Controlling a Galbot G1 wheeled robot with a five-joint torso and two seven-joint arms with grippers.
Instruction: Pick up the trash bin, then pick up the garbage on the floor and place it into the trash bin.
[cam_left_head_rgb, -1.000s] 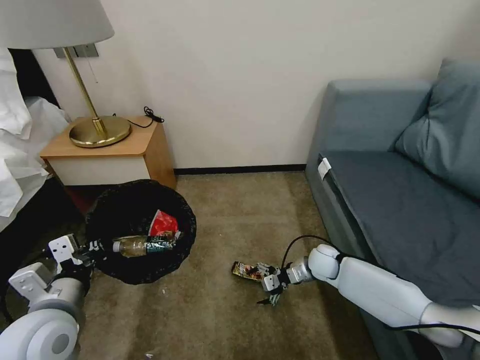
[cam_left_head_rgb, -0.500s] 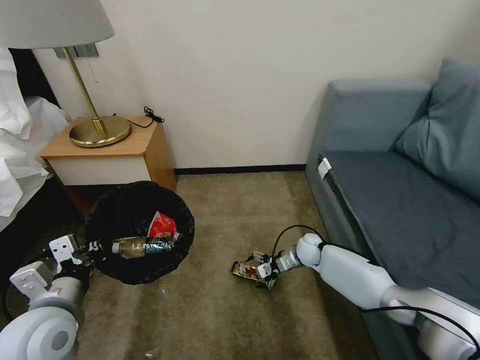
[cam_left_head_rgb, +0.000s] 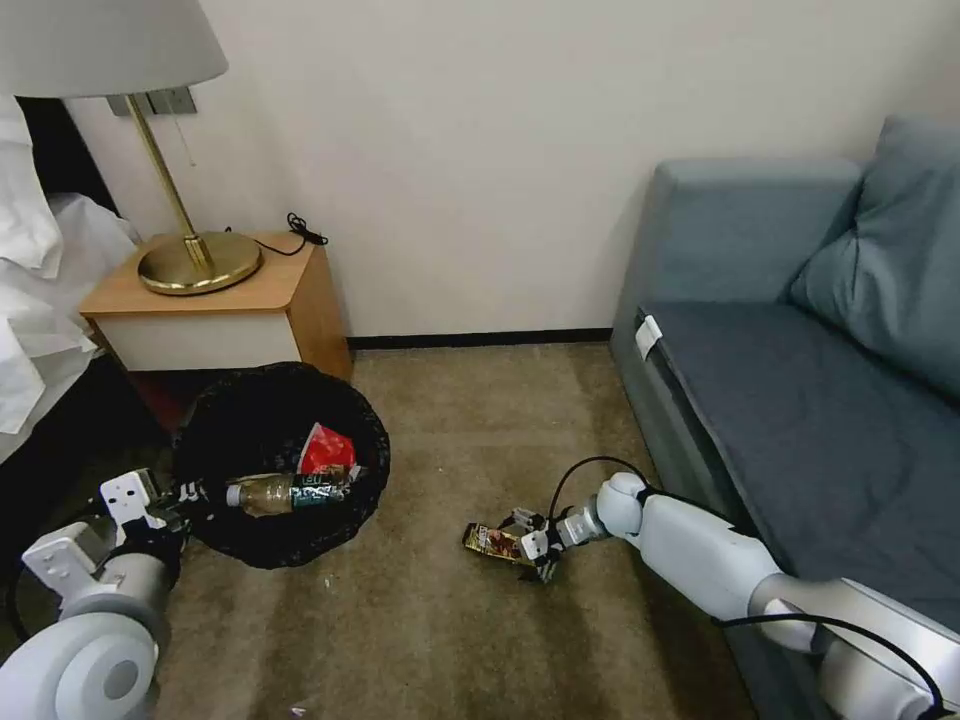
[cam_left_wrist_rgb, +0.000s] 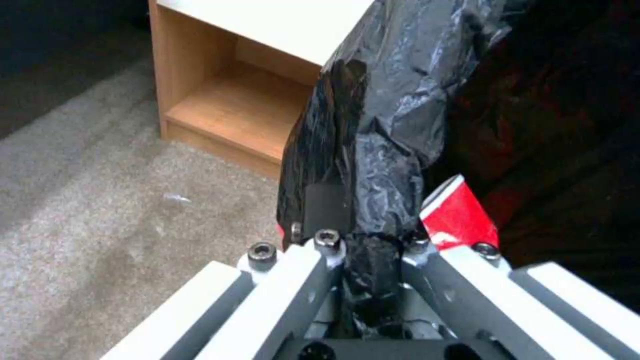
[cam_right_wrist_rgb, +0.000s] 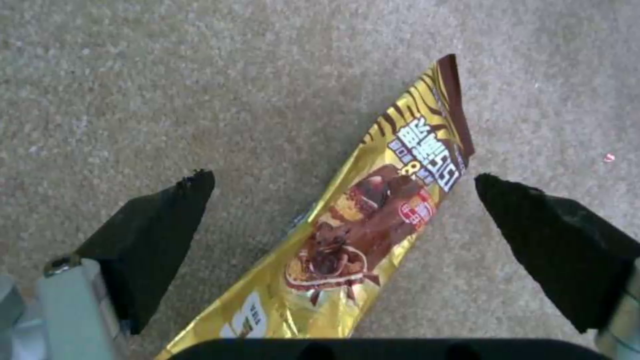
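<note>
One trash bin, three garbage items, two grippers.

- My right gripper has black pads; between them lies a gold wrapper with dark brown stripes and white lettering.
- At ten o'clock, the trash bin wears a black bag, holding a red-and-white wrapper and green-labelled bottle.
- Carpet: beige.

Open carpet lies between the trash bin and the sofa, so a gripper can pass there freely. The sofa's front edge hems in the right side, the nightstand and bed the left. Tiny scraps near the bin are probably no obstacle.
</note>
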